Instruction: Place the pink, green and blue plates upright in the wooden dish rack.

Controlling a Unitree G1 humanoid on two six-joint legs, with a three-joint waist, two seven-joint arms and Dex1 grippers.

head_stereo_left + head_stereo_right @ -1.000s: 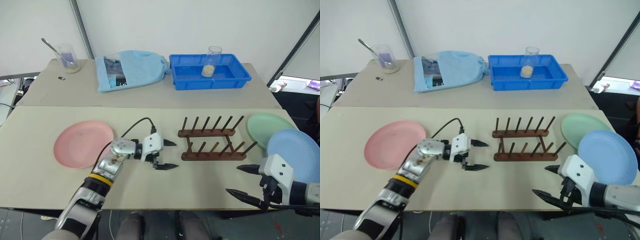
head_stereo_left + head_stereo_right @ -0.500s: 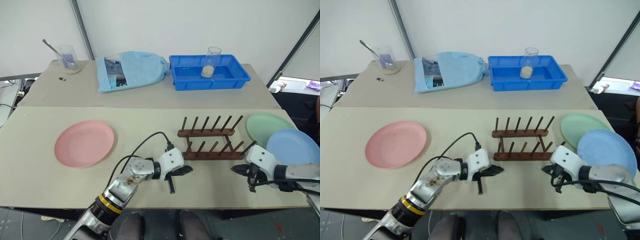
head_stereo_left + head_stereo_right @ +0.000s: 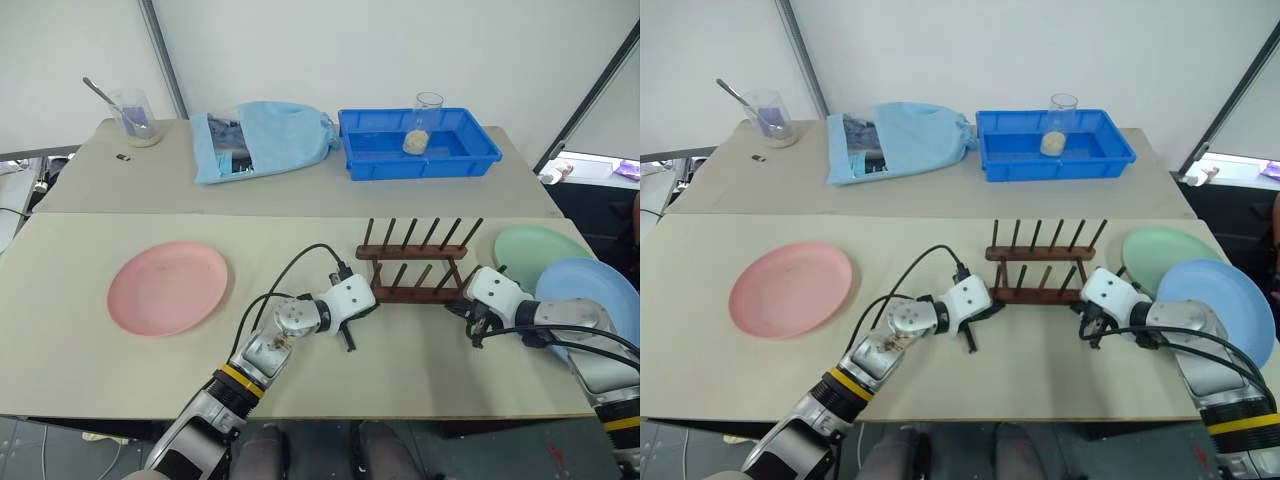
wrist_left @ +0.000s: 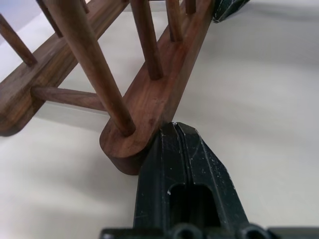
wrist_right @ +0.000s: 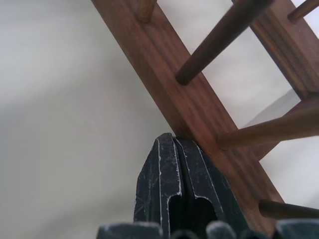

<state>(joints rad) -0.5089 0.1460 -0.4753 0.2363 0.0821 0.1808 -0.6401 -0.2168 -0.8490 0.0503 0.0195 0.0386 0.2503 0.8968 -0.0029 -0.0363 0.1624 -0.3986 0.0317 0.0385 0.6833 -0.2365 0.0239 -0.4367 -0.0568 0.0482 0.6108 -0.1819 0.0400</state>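
A: Where do your task things sit?

B: The wooden dish rack (image 3: 413,272) stands empty mid-table, pegs up. The pink plate (image 3: 167,286) lies flat well to its left; the green plate (image 3: 540,249) and blue plate (image 3: 598,300) lie flat to its right, overlapping.

A: And your claws?

B: Your left gripper (image 4: 175,130) is fully closed, holding nothing, its tip pressed against the near rail's left end. Your right gripper (image 5: 172,142) is likewise closed and empty, touching that rail near its right end.

A: What could go wrong?

B: Likely uneven pushing: the light rack could twist, tip, or slide into the green plate
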